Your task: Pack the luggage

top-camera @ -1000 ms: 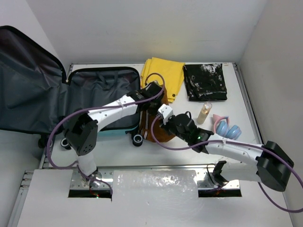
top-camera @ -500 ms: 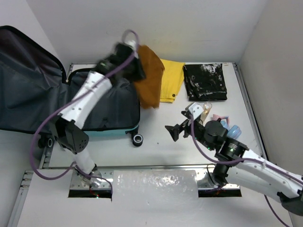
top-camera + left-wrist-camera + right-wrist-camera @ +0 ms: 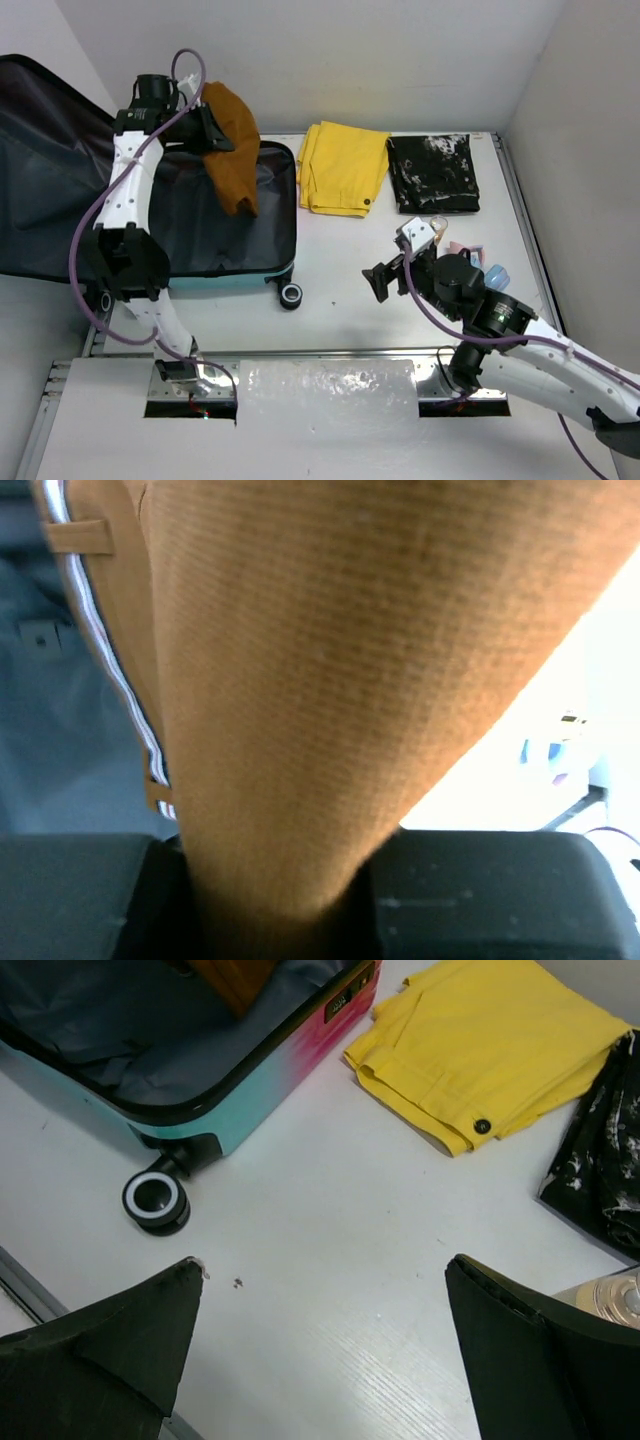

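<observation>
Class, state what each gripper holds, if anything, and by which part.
The left gripper is shut on the brown garment, pinching it near the middle of its long side; it hangs over the suitcase. The right gripper is open and holds nothing.

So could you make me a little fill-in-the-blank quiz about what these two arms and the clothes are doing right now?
1. The left end effector is shut on the brown garment above the open luggage, while the right end effector is ____.
2. Of the three garments in view, ____ lie on the table.
3. Beside the black garment lies a folded ____ garment.

Missing words: open; two; yellow.
</observation>
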Available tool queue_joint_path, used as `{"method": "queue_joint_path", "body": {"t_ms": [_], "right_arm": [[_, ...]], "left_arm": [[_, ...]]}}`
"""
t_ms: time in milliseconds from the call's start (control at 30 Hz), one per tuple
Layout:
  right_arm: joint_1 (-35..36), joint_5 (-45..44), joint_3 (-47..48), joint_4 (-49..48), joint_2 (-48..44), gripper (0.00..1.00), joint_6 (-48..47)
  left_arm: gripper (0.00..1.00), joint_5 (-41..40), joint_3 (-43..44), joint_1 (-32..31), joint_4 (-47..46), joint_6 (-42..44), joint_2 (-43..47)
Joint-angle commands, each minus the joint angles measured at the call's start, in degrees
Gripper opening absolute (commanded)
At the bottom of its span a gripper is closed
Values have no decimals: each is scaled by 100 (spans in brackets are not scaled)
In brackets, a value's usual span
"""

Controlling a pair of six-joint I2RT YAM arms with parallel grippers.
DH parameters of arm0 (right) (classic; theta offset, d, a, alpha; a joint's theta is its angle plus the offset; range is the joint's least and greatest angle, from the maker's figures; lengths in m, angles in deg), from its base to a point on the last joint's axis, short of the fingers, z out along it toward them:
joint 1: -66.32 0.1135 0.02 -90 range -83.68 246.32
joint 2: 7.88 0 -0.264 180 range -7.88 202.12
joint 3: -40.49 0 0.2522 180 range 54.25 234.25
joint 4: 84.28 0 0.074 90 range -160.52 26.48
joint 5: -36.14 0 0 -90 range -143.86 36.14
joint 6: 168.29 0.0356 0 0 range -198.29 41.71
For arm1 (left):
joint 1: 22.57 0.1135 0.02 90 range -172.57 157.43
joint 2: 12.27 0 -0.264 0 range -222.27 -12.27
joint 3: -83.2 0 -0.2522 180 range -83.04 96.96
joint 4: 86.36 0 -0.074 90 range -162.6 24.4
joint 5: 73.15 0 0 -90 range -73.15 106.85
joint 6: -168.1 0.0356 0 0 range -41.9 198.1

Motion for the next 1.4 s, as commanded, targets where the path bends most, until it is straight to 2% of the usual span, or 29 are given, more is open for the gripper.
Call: {"method": "queue_joint_path", "body": {"t_ms": [0, 67, 100, 200, 233, 267, 300, 367, 500, 667, 833, 900, 1000, 1067, 1133, 1233, 1367], "right_arm": [[-6, -149, 207, 75, -65, 99, -46], [3, -228, 128, 49, -109, 99, -20], [3, -237, 111, 31, -109, 99, -2], [3, -185, 67, -39, -57, 99, 85], [3, -150, 58, -83, -48, 99, 94], [-6, -123, 58, -101, 4, 99, 86], [3, -114, 66, -101, 40, 99, 86], [-6, -88, 93, -101, 127, 99, 59], [3, 43, 93, -145, 189, 99, 68], [3, 220, -4, -242, 111, 99, 112], [3, 325, -21, -172, 14, 99, 95], [3, 334, -21, -102, -30, 99, 68], [-6, 299, -30, -31, -57, 99, 7], [3, 238, -48, -48, -30, 99, -28], [-6, 150, -74, -74, 40, 99, -29], [3, 123, -109, -180, 119, 99, -2], [3, 158, -92, -277, 189, 99, 33]], "left_arm": [[0, 962, 223, 119, -717, -206, 82], [0, 1915, 206, 111, -1128, -470, 161], [0, 1921, 206, 119, -1253, -550, 170], [0, 2972, 57, 146, -1666, -814, 188], [0, 3193, -301, 137, -1841, -884, 275], [0, 3317, -565, 146, -2365, -1128, 380], [0, 3458, -1238, 146, -2745, -1339, 503], [0, 3512, -1813, 224, -3570, -1735, 925], [0, 3197, -2517, 680, -3443, -1597, 1286], [0, 2275, -2686, 893, -2373, -781, 1015], [0, 1114, -1932, 893, -1197, 27, -180], [3, 560, -1432, 893, -877, 178, -697], [5, -38, -1122, 901, -569, 275, -1051], [2, 21, -1104, 823, -525, 284, -1061], [0, 555, -1252, 648, -778, 267, -851], [0, 768, -1114, 16, -955, 205, -358], [0, 1525, -1191, -135, -1446, -277, 291]]}}
